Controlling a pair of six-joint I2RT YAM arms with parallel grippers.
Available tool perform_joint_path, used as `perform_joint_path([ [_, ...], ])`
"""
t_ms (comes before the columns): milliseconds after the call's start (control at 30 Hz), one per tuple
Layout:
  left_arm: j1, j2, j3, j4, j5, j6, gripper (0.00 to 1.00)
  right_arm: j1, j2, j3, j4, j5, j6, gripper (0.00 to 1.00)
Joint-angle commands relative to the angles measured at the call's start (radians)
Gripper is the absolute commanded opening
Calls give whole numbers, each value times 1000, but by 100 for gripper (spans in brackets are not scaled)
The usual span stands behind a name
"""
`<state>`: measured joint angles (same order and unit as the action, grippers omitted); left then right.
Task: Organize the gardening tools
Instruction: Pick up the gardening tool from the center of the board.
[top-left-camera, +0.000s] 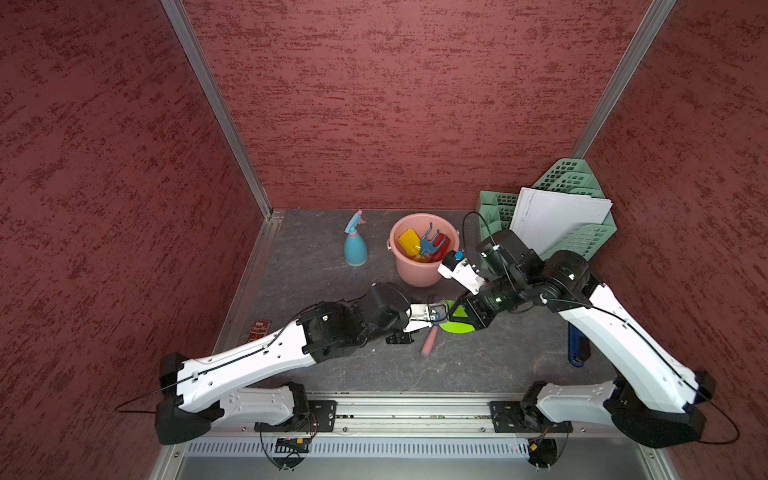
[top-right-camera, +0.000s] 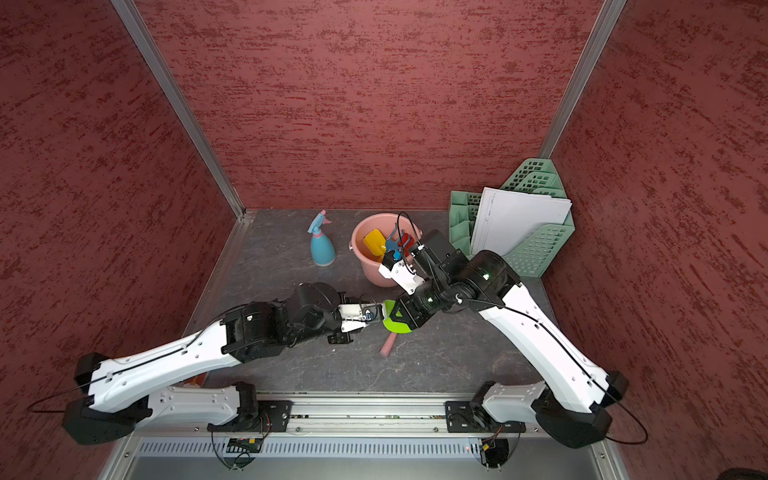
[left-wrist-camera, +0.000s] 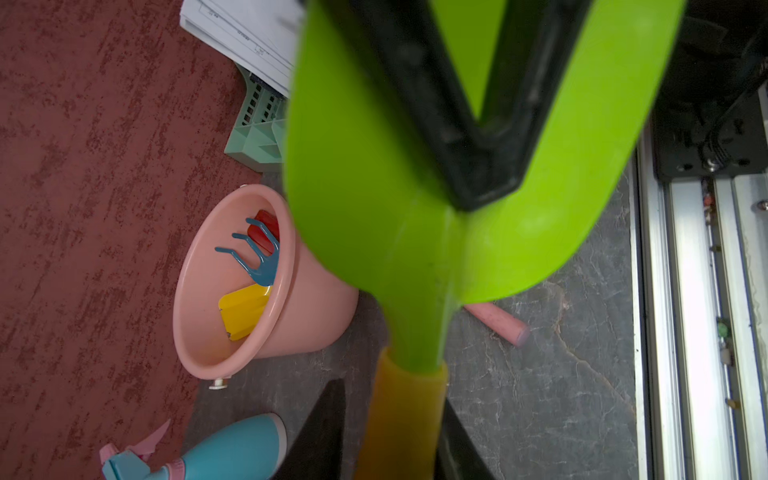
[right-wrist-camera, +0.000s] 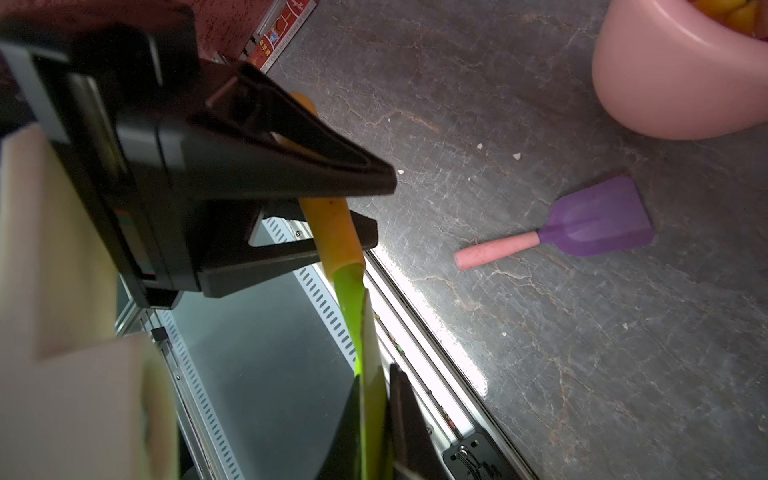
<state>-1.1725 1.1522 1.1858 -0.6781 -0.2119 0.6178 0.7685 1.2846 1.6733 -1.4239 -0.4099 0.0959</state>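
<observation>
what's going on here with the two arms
Looks like a handover: the right hand pinches the green trowel by its blade, and the left hand has its fingers either side of the yellow handle; a firm grip is unclear. The yellow scoop, blue fork and red trowel are in the pink bucket. The purple spade lies on the table, and the spray bottle stands near the bucket.

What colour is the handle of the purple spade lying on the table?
Pink. The purple spade shows best in the right wrist view.
</observation>
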Motion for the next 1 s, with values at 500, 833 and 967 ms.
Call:
perform_joint_path([
  [500, 135, -73, -114, 135, 76, -77, 0, -19, -100, -46, 73, 257, 59, 97],
  [833, 473, 32, -161, 560, 377, -286, 0, -61, -222, -215, 248, 296, 164, 98],
  [967, 525, 199, -75, 741, 455, -381, 0, -67, -252, -283, 311, 298, 195, 99],
])
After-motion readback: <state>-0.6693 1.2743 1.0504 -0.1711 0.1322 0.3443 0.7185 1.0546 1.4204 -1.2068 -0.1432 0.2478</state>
